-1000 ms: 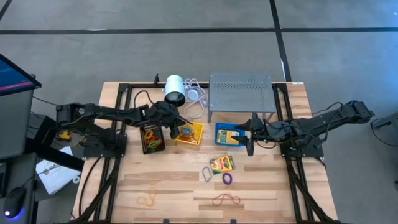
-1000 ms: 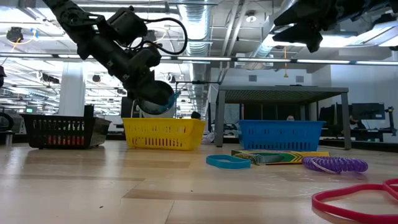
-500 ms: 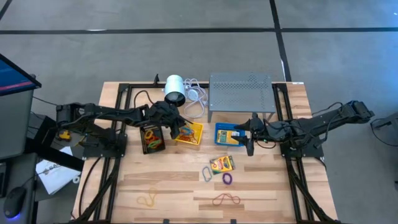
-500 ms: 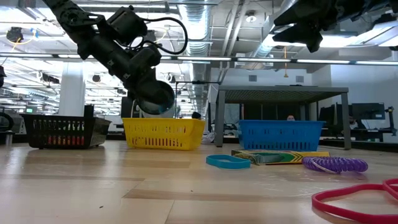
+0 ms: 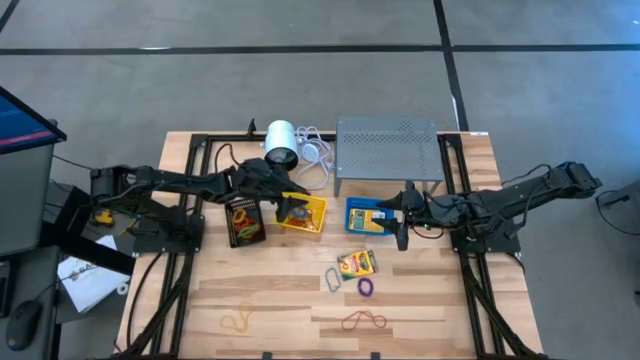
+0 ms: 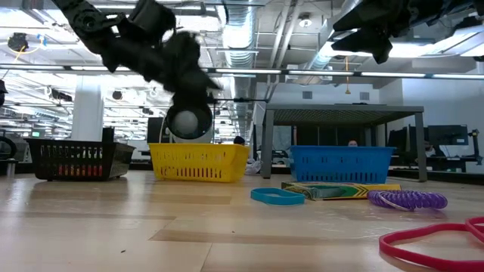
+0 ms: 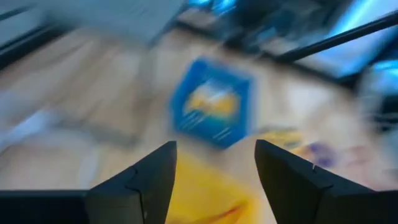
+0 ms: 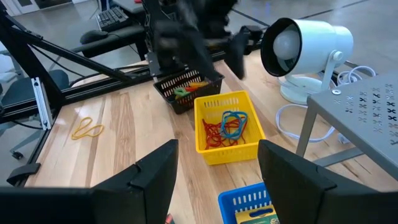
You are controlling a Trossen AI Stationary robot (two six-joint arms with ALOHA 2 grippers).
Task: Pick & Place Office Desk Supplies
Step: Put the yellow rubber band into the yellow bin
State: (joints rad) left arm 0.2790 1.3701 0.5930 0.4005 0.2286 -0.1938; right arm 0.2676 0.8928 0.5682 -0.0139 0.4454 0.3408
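Looking straight down, the left pincer [image 5: 290, 207] hangs over the yellow basket [image 5: 316, 225], well apart from the loose supplies. The crayon box [image 5: 357, 263] lies on the table [image 5: 280, 300] forward of the right pincer [image 5: 402, 226], its long axis slanted across the boards, with a blue ring [image 5: 333, 279] touching one end and a purple ring [image 5: 366, 287] just beside it. I judge the right arm the nearer one for that box. A yellow rubber band [image 5: 237, 321] and a red rubber band [image 5: 363, 320] lie farther out toward the table's front edge.

From table height, the left arm [image 6: 162, 57] is smeared above the yellow basket [image 6: 199, 162], while the right pincer [image 6: 370, 26] is high above the blue basket [image 6: 340, 163]; the crayon box [image 6: 340, 190] lies flat, lower and nearer the camera.

Past the left wrist, both fingers [image 7: 140, 183] stand apart with nothing between them, the blue basket [image 7: 212, 112] ahead.

Past the right wrist, the fingers [image 8: 149, 180] are spread wide and empty; the yellow basket [image 8: 217, 152] holds red and blue bands [image 8: 227, 126], beyond it a black basket [image 8: 183, 87].
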